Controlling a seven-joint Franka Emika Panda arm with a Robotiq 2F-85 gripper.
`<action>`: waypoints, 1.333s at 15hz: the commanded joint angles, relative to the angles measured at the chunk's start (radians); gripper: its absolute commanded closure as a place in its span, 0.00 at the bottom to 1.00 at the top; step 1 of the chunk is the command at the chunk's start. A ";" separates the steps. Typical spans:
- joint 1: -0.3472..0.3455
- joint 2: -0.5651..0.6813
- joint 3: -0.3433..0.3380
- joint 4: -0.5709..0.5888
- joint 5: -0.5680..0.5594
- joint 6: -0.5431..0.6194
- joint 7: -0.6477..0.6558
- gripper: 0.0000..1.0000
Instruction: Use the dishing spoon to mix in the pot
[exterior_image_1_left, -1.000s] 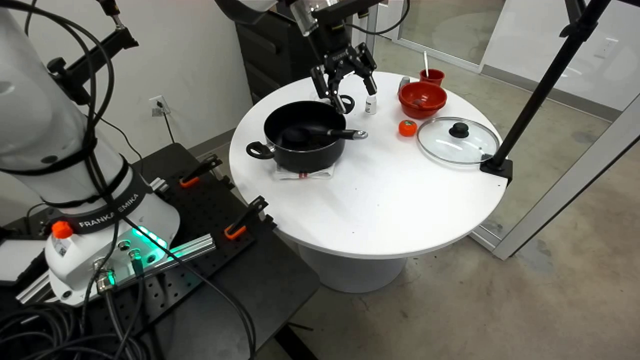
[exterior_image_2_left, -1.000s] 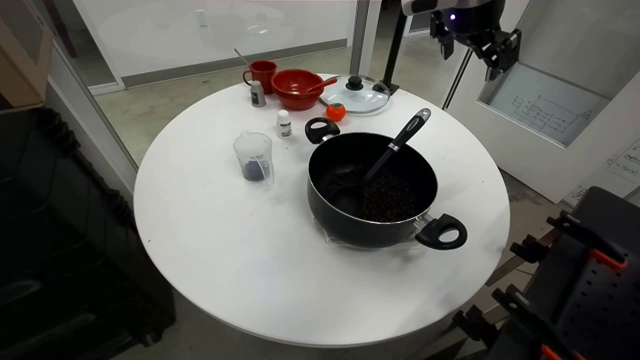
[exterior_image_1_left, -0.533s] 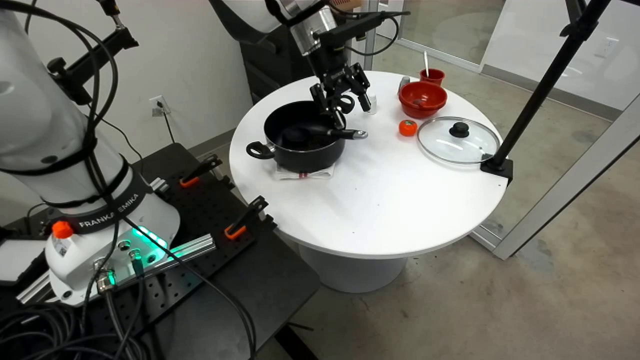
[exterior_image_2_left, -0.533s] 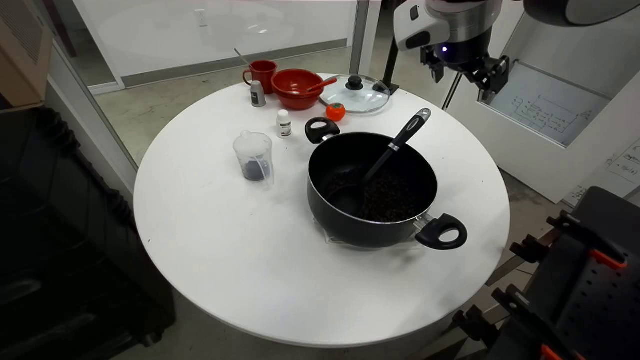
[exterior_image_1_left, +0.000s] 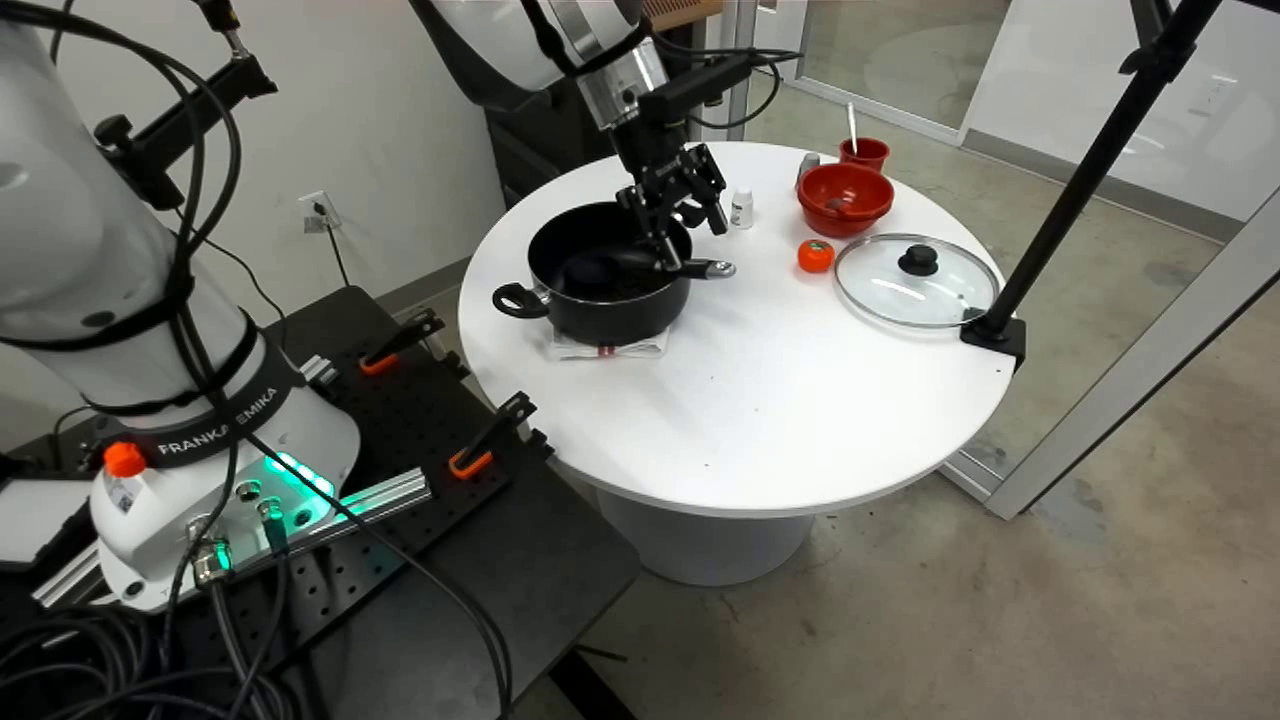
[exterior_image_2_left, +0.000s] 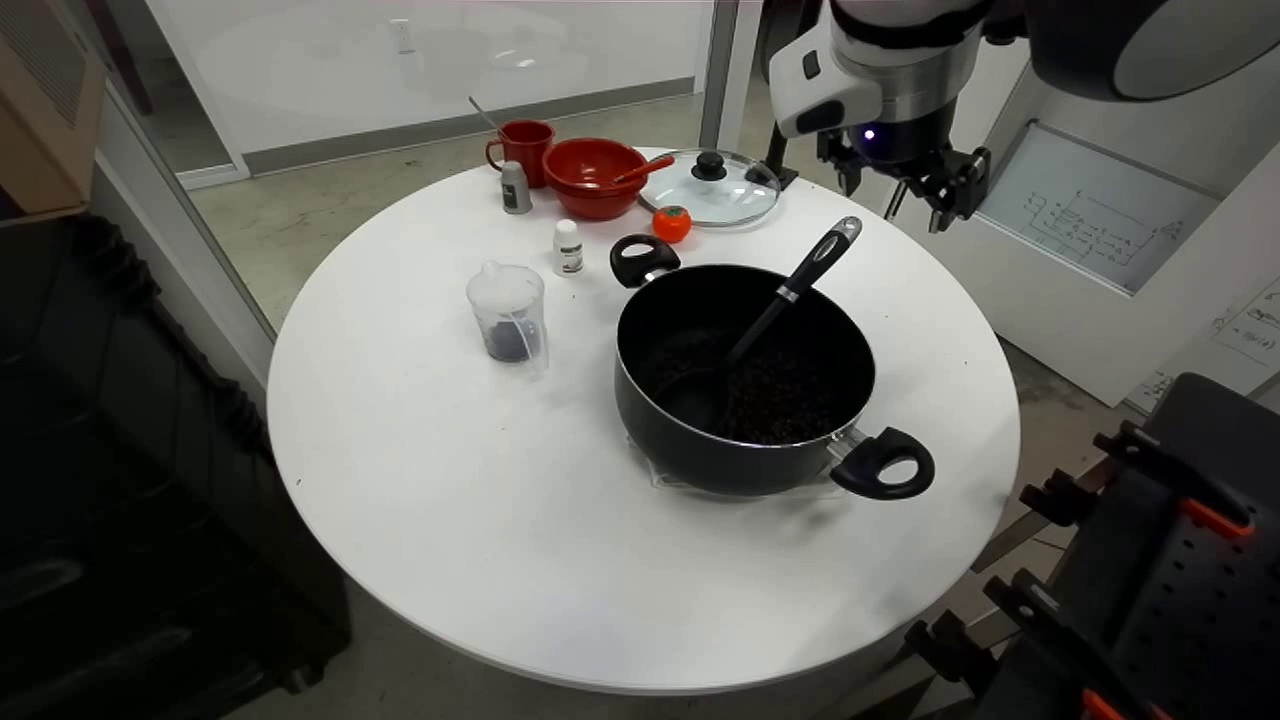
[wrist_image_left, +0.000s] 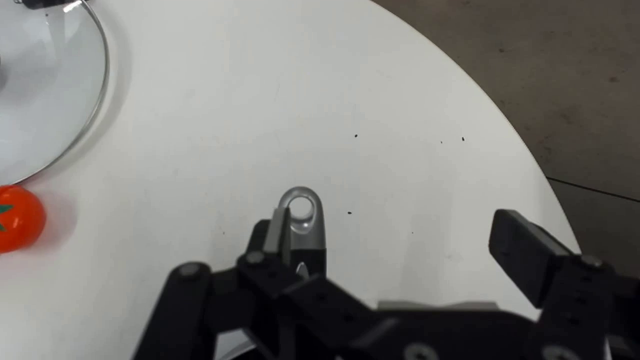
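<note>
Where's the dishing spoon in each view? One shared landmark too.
In an exterior view: dishing spoon just above centre, in the pot, handle reaching past the rim's right side.
In an exterior view: dishing spoon right of centre, handle slanting up-right past the rim.
Wrist view: dishing spoon just below centre, only the handle end showing.
Shared landmark: tomato, cut by the wrist view's left edge.

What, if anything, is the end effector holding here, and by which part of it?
Nothing is held: the end effector is open, and the dishing spoon leans ungripped in the pot.
</note>
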 joint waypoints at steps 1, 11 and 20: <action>-0.017 0.034 0.008 0.018 -0.010 0.029 -0.039 0.00; -0.017 0.104 0.042 0.075 0.037 0.074 -0.084 0.00; -0.046 0.189 0.051 0.224 0.263 0.039 -0.235 0.00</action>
